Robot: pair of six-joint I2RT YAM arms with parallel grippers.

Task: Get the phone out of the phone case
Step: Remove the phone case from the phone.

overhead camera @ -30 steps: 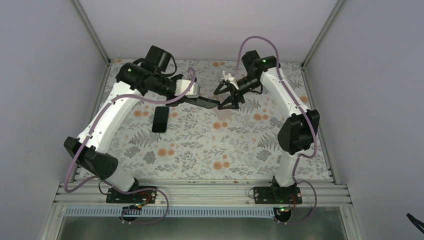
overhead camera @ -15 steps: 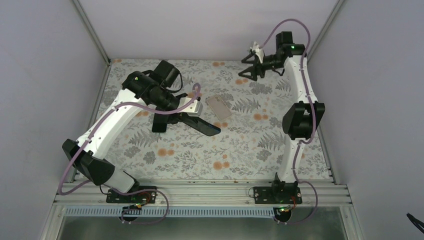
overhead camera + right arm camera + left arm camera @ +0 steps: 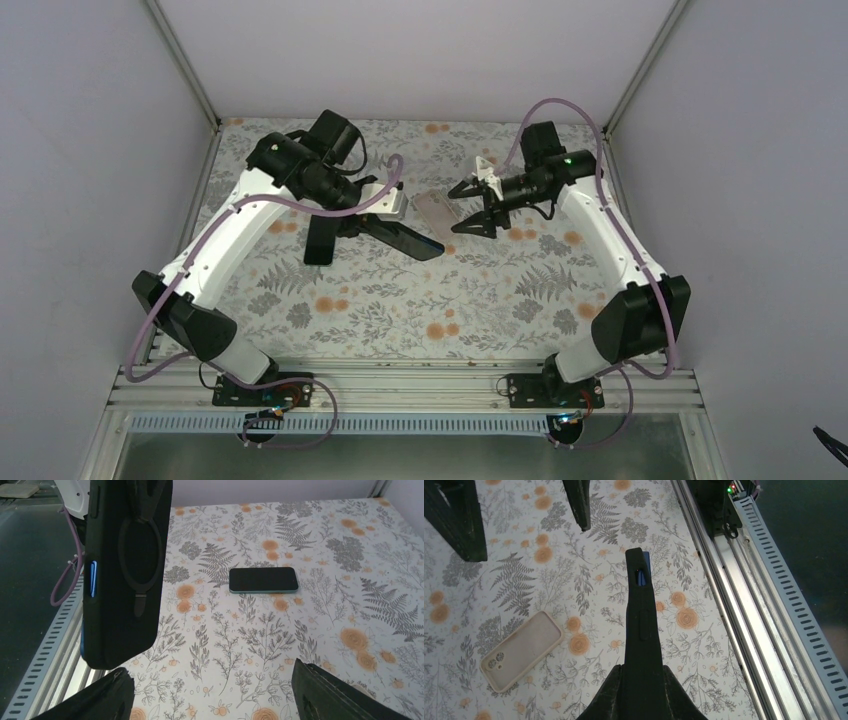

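My left gripper (image 3: 378,222) is shut on a phone in a black case (image 3: 405,240) and holds it above the table, pointing right. In the left wrist view (image 3: 641,680) the black case (image 3: 642,615) stands edge-on between the jaws, with blue phone showing through a cutout. In the right wrist view the black case (image 3: 127,565) hangs at the upper left, with a ring on its back and a blue side button. My right gripper (image 3: 462,208) is open and empty, just right of the case's tip; it also shows in its own view (image 3: 215,695).
An empty pale case (image 3: 437,211) lies on the floral mat between the grippers, also in the left wrist view (image 3: 521,650). A bare dark phone (image 3: 320,238) lies flat at the left, also in the right wrist view (image 3: 263,580). An aluminium rail (image 3: 729,605) runs along the near edge.
My right arm has swung back from the far right corner towards the middle, its open gripper now beside the pale case. My left gripper still holds the cased phone, shifted slightly.
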